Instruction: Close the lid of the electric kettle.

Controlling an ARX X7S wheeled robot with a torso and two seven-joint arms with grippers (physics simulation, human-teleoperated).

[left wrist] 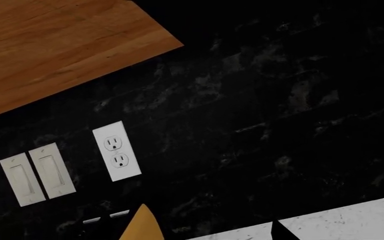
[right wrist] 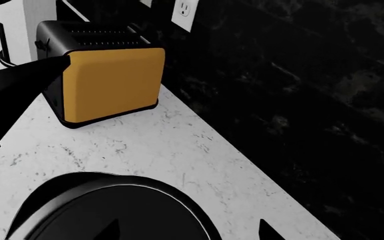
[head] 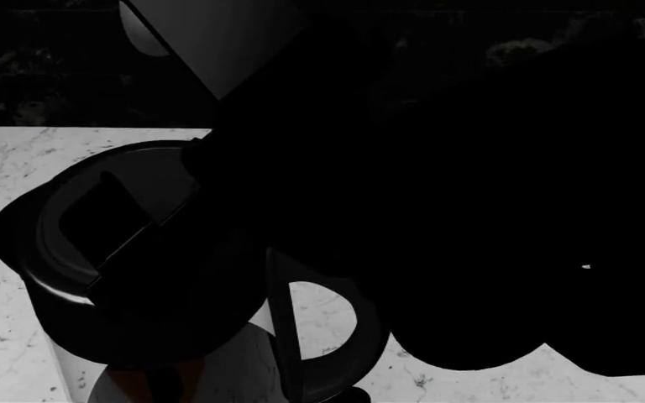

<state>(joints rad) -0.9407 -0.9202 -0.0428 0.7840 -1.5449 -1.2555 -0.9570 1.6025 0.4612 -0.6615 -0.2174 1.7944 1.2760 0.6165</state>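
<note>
Head view: electric kettle (head: pixel 132 277) stands on the white marble counter (head: pixel 9 159), close under the camera; its loop handle (head: pixel 322 336) faces the viewer. The lid (head: pixel 104 222) appears to lie over the kettle rim; whether fully seated, cannot tell. A dark arm mass hides most of the view to the right of the kettle. Right wrist view: the kettle's top shows at the frame edge, with the yellow toaster (right wrist: pixel 108 82) behind it on the counter, near the black wall (right wrist: pixel 299 75). Left wrist view: wall outlet (left wrist: pixel 116 151) and switches (left wrist: pixel 37 173). The right claw's fingertips are discernible, spread well apart; it looks open.
</note>
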